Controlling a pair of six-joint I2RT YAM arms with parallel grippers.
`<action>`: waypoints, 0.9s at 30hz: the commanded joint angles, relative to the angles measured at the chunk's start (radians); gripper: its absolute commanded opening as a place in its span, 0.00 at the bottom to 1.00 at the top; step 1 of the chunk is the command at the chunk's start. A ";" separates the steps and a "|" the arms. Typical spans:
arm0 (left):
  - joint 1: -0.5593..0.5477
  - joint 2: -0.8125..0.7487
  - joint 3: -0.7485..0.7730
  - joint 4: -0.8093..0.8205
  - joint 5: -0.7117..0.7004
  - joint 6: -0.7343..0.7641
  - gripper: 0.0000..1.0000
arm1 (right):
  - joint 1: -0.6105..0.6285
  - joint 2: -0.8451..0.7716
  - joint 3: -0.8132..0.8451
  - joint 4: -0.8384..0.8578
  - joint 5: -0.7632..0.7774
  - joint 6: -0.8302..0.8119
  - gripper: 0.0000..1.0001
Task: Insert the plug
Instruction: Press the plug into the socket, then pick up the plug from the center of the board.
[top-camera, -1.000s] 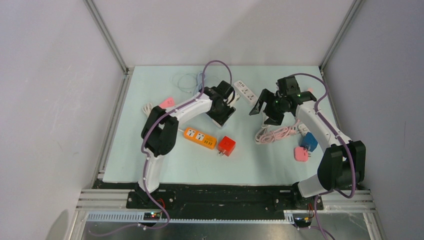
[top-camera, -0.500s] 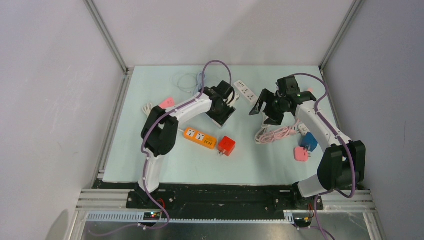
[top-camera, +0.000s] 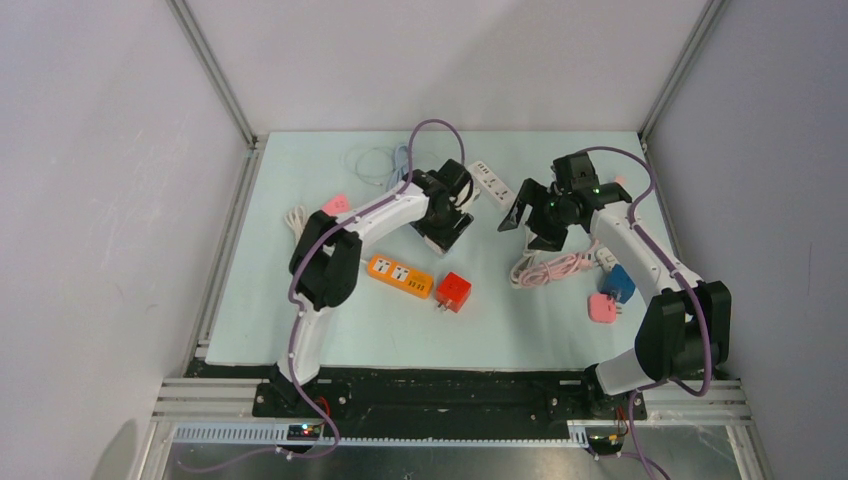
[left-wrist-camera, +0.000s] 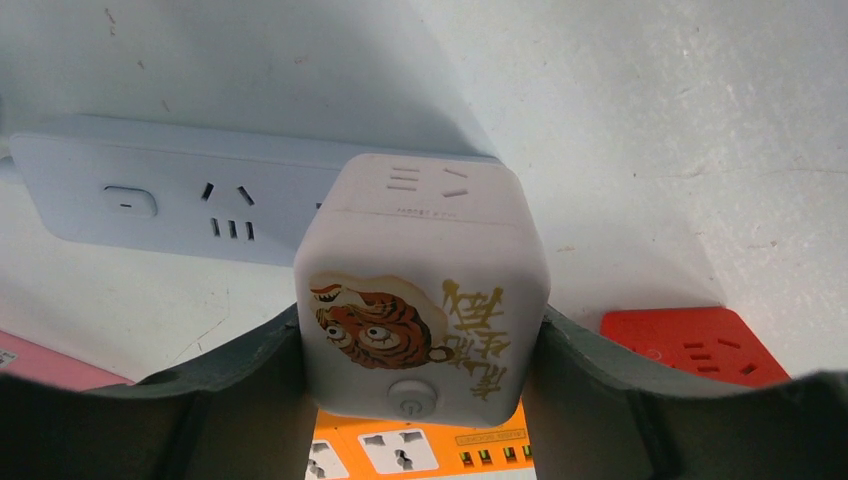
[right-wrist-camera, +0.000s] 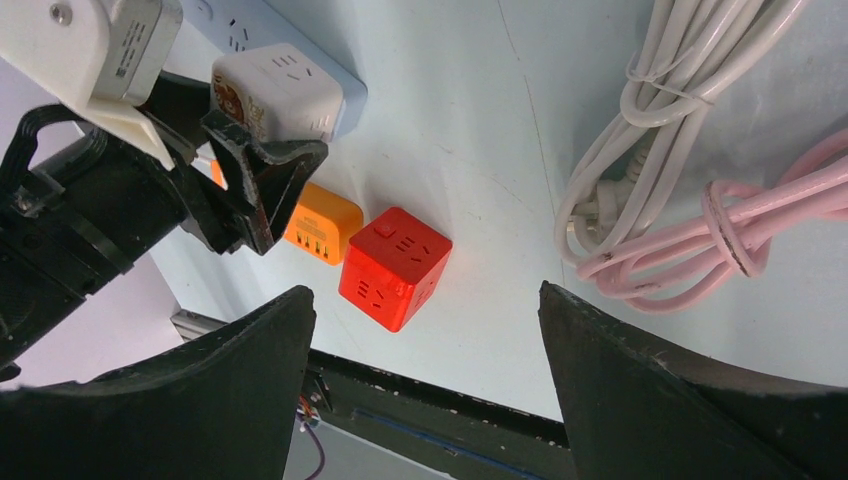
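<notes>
My left gripper (left-wrist-camera: 420, 350) is opening around a white cube plug (left-wrist-camera: 425, 300) with a tiger sticker and a round button. The cube is just in front of and above the white power strip (left-wrist-camera: 170, 195), whose switch and sockets show to the left. In the top view the left gripper (top-camera: 460, 198) is beside the strip (top-camera: 490, 183) at the back centre. My right gripper (top-camera: 530, 222) is open and empty, hovering to the right of the strip. In the right wrist view the cube (right-wrist-camera: 275, 95) sits between the left fingers over the strip (right-wrist-camera: 335, 80).
An orange power strip (top-camera: 400, 275) and a red cube socket (top-camera: 453, 292) lie in the middle. Coiled pink cable (top-camera: 550, 268) and white cable (right-wrist-camera: 640, 130) lie under the right arm. A blue plug (top-camera: 617, 283) and a pink plug (top-camera: 602, 307) lie at the right.
My left gripper has opened slightly around the white cube, beside the white power strip. The right arm has stayed almost still.
</notes>
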 joint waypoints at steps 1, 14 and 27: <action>-0.012 0.054 0.114 -0.092 -0.010 -0.018 0.77 | 0.011 -0.026 0.012 -0.003 0.015 -0.001 0.87; -0.015 -0.128 0.160 -0.091 -0.055 -0.005 1.00 | 0.010 -0.060 0.012 -0.016 0.032 -0.002 0.88; -0.241 -0.418 -0.198 0.073 -0.141 -0.189 1.00 | -0.016 -0.032 0.006 -0.038 0.022 0.028 0.85</action>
